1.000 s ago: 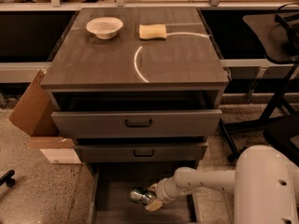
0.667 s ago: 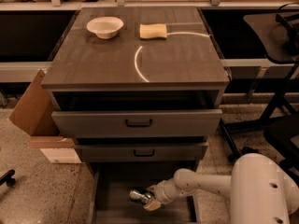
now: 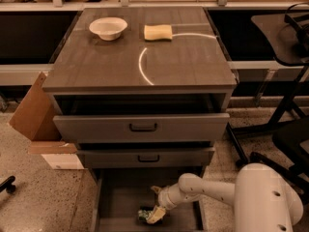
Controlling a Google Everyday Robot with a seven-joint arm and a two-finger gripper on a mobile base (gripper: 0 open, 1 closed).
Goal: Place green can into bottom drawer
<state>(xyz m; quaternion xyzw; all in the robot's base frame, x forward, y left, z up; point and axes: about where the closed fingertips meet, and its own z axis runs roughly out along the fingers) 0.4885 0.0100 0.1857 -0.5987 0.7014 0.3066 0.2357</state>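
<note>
Gripper (image 3: pixel 153 215) below the front edge of the counter (image 3: pixel 183 62), inside the open bottom drawer (image 3: pixel 111 202), fingers open at the green can (image 3: pixel 143 213) on the drawer floor; white bowl (image 3: pixel 108 28) and yellow sponge (image 3: pixel 158 32) near the counter's back edge.

Smooth, glossy grey worktop (image 3: pixel 183 57); glossy white bowl (image 3: pixel 108 28); matt yellow sponge (image 3: pixel 158 32). Smooth white plastic arm (image 3: pixel 212 190), its claw (image 3: pixel 154 215) in the matt grey bottom drawer (image 3: pixel 120 197).
</note>
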